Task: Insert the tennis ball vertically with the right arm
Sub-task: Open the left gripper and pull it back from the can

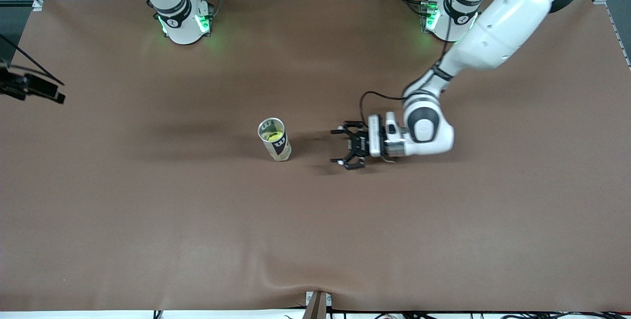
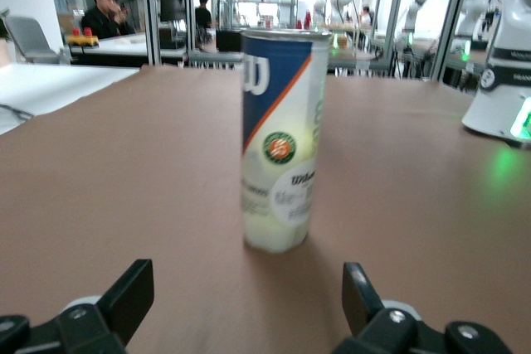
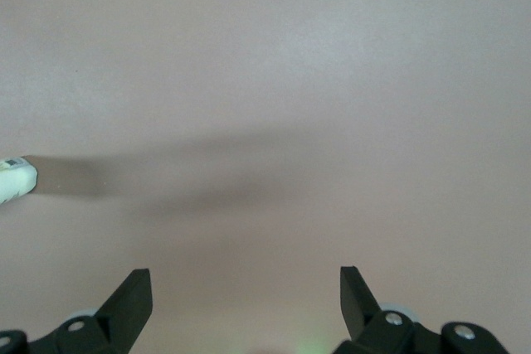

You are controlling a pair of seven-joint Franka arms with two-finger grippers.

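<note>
Left gripper [image 1: 344, 146]: held low over the table [image 1: 148, 210], jaws spread, nothing grasped, aimed at the tennis ball can [image 1: 274, 139]. Can: upright mid-table, 1 tennis ball [image 1: 272, 136] seen inside. Right gripper [image 3: 246, 308]: jaws spread, empty, above bare table.

upright ball can [image 2: 282, 138] on brown table [image 2: 124, 163], facing open left hand [image 2: 249, 308].
</note>
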